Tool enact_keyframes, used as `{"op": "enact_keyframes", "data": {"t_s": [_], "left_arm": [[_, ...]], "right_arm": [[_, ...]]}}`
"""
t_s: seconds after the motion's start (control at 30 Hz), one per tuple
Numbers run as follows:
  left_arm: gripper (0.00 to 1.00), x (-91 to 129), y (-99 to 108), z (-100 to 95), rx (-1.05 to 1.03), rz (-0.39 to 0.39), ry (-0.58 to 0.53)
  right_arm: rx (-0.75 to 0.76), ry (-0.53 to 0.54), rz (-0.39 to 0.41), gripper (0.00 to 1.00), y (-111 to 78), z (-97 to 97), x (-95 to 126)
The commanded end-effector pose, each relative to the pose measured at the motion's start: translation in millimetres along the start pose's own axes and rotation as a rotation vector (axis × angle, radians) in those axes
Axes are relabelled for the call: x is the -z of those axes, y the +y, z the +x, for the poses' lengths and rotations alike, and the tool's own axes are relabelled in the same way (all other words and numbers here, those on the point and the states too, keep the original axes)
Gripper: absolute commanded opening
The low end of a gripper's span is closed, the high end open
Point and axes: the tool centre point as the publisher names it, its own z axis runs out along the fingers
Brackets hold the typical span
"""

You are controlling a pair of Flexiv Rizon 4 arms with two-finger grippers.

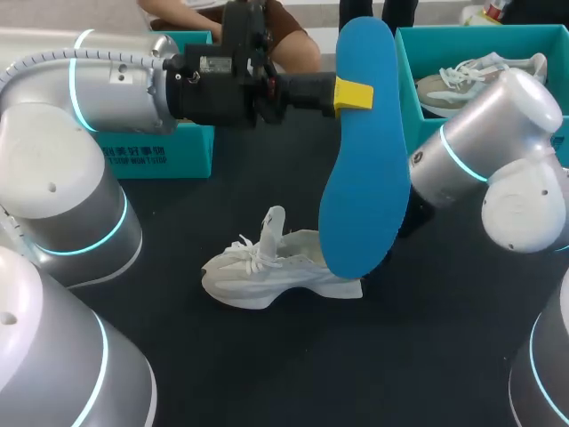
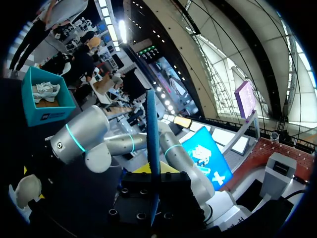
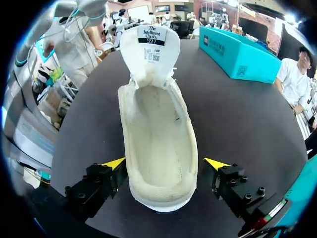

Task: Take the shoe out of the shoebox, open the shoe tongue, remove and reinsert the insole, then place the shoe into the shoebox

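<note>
My left gripper (image 1: 354,94) is shut on a blue insole (image 1: 364,151) and holds it upright above the table; in the left wrist view the insole (image 2: 152,134) shows edge-on between the fingers. Below it a white shoe (image 1: 276,267) lies on the dark table with its tongue raised. In the right wrist view the shoe (image 3: 156,134) has nothing inside and its tongue (image 3: 150,47) stands up. My right gripper (image 3: 166,163) is open, one finger on each side of the heel. The insole hides this gripper in the head view.
A teal shoebox (image 1: 404,62) with another pale shoe (image 1: 471,76) in it stands at the back right. A second teal box (image 1: 160,151) sits at the back left, ahead of the right gripper (image 3: 237,52) beyond the shoe.
</note>
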Motion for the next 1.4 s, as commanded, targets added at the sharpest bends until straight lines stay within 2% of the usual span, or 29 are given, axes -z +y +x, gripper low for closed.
{"op": "enact_keyframes", "data": {"t_s": [0.03, 0.4, 0.5, 0.53, 0.63, 0.8, 0.9, 1.2, 1.4], "left_arm": [[0.0, 0.5, 1.6, 0.1, 0.0, 0.0, -0.003], [0.0, 0.5, 1.6, 0.1, 0.0, 0.0, -0.003], [0.0, 0.5, 1.6, 0.1, 0.0, 0.0, -0.003], [0.0, 0.5, 1.6, 0.1, 0.0, 0.0, -0.003], [0.0, 0.5, 1.6, 0.1, 0.0, 0.0, -0.003], [0.0, 0.5, 1.6, 0.1, 0.0, 0.0, -0.003], [0.0, 0.5, 1.6, 0.1, 0.0, 0.0, -0.003], [0.0, 0.5, 1.6, 0.1, 0.0, 0.0, -0.003], [0.0, 0.5, 1.6, 0.1, 0.0, 0.0, -0.003]], "right_arm": [[0.0, -0.002, 0.006, 1.0, 1.2, 0.8, -0.6], [0.008, -0.007, 0.02, 1.0, 2.1, -2.1, 0.6], [0.022, -0.038, 0.069, 1.0, 6.9, -5.0, 4.0], [0.016, -0.054, 0.11, 1.0, 8.8, -5.7, 5.9], [0.016, -0.085, 0.114, 1.0, 10.3, -6.0, 11.0], [-0.003, -0.083, 0.193, 1.0, 9.7, -11.2, 13.9], [-0.004, -0.048, 0.213, 1.0, 9.8, -12.1, 15.4], [-0.027, -0.02, 0.25, 1.0, 5.8, 3.5, 21.8], [-0.045, -0.045, 0.271, 1.0, 6.0, 12.4, 30.9]]}}
